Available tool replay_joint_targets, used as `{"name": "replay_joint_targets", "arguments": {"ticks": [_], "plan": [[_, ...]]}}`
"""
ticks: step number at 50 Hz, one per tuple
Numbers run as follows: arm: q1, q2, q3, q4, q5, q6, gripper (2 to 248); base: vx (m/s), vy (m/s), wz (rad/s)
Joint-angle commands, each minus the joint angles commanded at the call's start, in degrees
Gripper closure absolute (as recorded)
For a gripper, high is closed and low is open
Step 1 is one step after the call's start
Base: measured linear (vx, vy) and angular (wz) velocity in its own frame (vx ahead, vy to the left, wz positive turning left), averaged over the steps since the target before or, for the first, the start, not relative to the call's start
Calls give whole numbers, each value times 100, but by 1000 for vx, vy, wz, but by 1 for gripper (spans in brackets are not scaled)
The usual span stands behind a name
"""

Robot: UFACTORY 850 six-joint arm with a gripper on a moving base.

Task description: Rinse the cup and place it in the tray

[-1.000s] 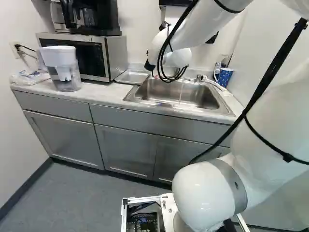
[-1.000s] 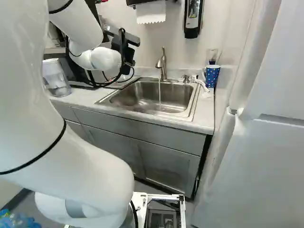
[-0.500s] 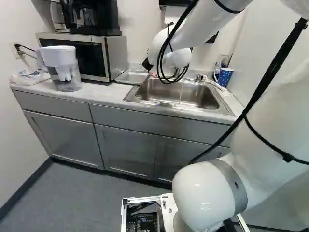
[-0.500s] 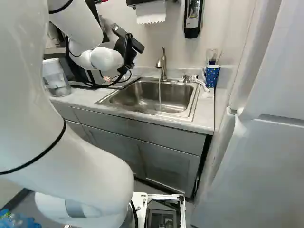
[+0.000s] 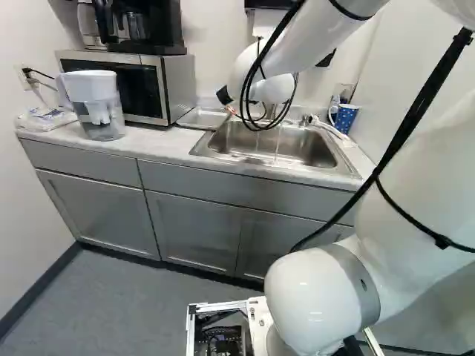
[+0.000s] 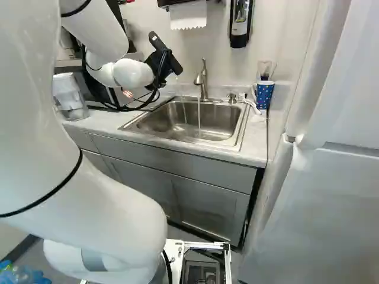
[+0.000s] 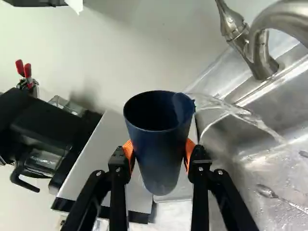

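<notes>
Okay, left base view first: the tray (image 5: 200,119) sat at about nine o'clock from the sink (image 5: 345,169), and roughly eight o'clock from the arm's wrist end (image 5: 271,87). Right base view had the faucet (image 6: 202,81) at about four o'clock from the black gripper (image 7: 159,154). Then the wrist view, calling twelve straight ahead of the fingers: both orange pads were clamped on the dark blue cup (image 7: 161,154), its long axis running roughly twelve to six and water spilling off the rim at two, sinkward. So imo it's drain there, then head trayward, away from the faucet, and set it down without dripping everywhere.
</notes>
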Motion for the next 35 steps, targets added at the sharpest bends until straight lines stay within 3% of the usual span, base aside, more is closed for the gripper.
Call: {"name": "replay_joint_targets", "arguments": {"ticks": [35], "plan": [[0, 0, 0, 0, 0, 2123, 129, 0, 0, 0]]}}
